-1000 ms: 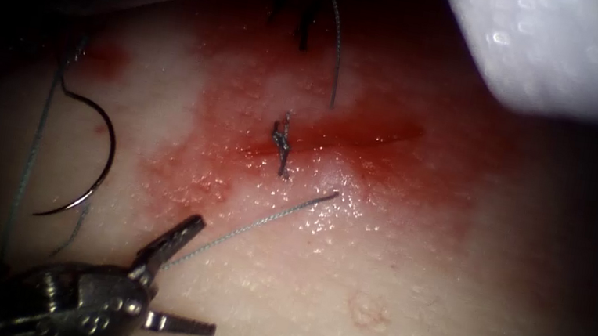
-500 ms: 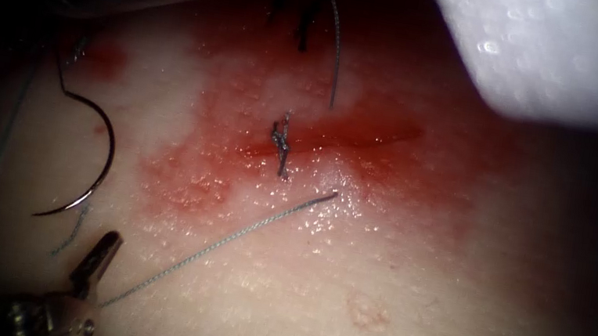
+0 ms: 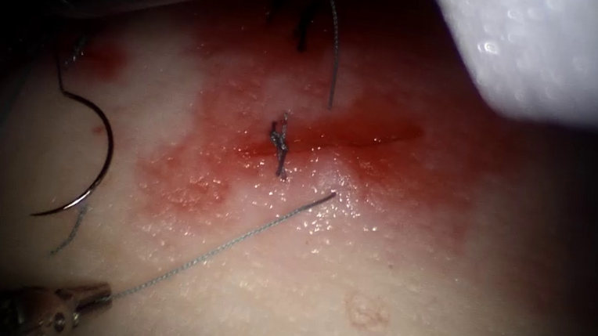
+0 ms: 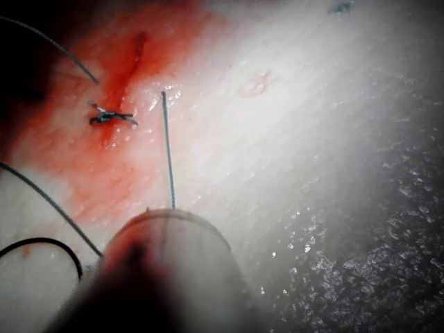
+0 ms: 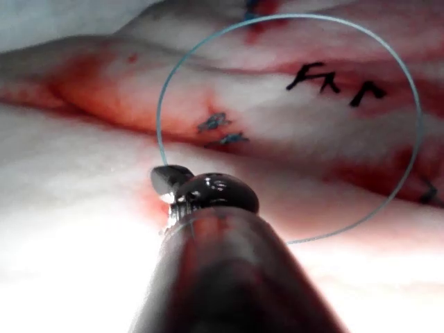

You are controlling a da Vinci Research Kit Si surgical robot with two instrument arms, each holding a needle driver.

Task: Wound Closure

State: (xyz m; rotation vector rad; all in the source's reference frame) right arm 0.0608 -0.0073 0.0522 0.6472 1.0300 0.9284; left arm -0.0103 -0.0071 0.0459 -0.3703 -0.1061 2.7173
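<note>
Left tool (image 3: 86, 295): jaws pressed together, pinching thread partway along; strand runs up-right from jaws, entering skin just below cut (image 3: 335, 138). We see right tool (image 5: 173, 182) in its wrist view beside pale thread loop (image 5: 409, 104); its hold we cannot tell. Needle (image 3: 98, 162) lies loose on tissue (image 3: 392, 285), well left of cut, held by neither tool, not in tissue. Knot (image 3: 279, 141) sits across cut. Risk, as we judge: loose needle snagged by trailing thread could drag across tissue; grip slip would drop strand.
</note>
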